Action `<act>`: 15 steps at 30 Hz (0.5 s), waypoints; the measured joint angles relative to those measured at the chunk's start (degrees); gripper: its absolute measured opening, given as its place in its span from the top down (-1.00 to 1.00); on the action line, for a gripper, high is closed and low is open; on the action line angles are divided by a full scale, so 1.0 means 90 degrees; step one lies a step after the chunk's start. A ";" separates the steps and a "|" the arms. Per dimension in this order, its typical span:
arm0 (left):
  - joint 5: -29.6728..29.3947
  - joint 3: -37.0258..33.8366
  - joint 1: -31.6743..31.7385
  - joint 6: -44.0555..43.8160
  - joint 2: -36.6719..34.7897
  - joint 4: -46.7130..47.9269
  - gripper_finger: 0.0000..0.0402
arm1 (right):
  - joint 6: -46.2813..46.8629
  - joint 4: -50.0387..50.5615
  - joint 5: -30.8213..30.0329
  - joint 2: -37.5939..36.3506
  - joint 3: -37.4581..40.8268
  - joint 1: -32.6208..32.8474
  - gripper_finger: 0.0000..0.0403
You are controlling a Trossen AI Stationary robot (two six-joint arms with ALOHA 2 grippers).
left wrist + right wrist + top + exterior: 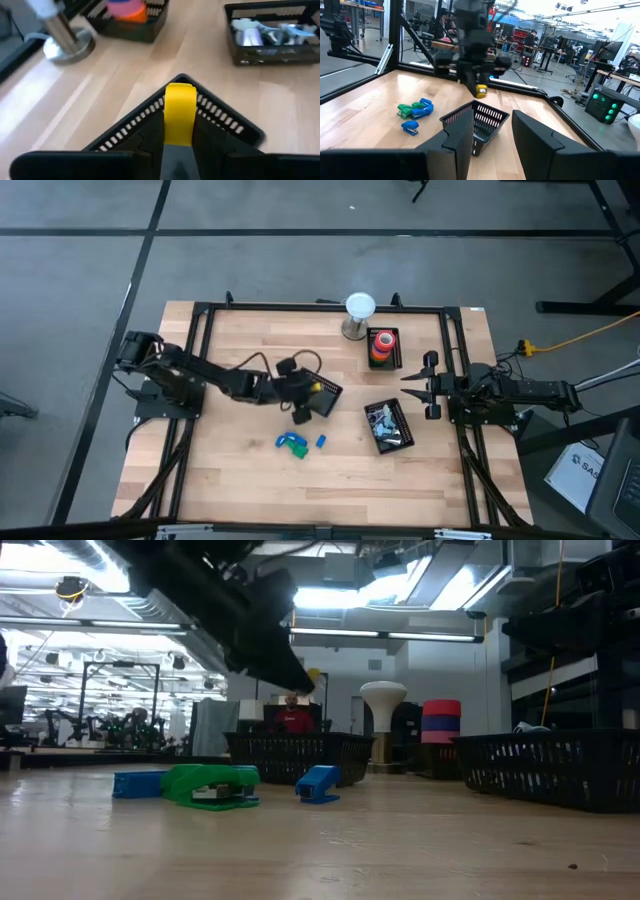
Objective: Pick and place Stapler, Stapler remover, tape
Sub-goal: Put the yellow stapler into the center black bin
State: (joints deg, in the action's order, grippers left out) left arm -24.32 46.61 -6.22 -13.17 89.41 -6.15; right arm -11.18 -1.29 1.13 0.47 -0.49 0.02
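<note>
The left claw (178, 131) grips a yellow stapler above a black basket (235, 125); the right claw (492, 131) waits, parted.

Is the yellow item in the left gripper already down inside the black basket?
No. The left gripper holds the yellow item in the air above the black basket.

A yellow item (179, 114) is seen above a black slotted basket (220, 120). Tape rolls (382, 344) in red, orange and purple are stacked in a 2nd black basket (393, 360). Green (294, 444) and blue (321, 441) blocky items are set on pale wood-grain table (250, 480).
</note>
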 joint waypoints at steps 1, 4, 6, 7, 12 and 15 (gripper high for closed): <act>0.0108 0.0000 0.0110 -0.0089 0.0000 0.0022 0.60 | 0.0000 0.0001 0.0000 0.0000 0.0000 0.0000 0.30; 0.0486 0.0000 0.0382 -0.0372 0.0000 0.0139 0.59 | 0.0000 0.0001 0.0000 0.0000 0.0000 0.0001 0.30; 0.0729 0.0000 0.0503 -0.0551 0.0000 0.0289 0.58 | 0.0000 0.0001 0.0000 0.0000 0.0000 -0.0001 0.30; 0.0819 0.0000 0.0548 -0.0634 0.0000 0.0383 0.58 | 0.0000 -0.0001 0.0002 0.0000 0.0000 0.0001 0.30; 0.0880 0.0002 0.0627 -0.1005 0.0000 0.0993 0.60 | 0.0000 -0.0001 0.0000 0.0000 0.0000 -0.0001 0.30; 0.0834 0.0000 0.0627 -0.1074 0.0000 0.1100 0.59 | 0.0000 -0.0001 0.0000 0.0000 0.0000 0.0001 0.30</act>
State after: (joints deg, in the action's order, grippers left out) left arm -16.82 46.61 -0.58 -22.83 89.41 3.74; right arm -11.18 -1.30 1.13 0.47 -0.49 0.03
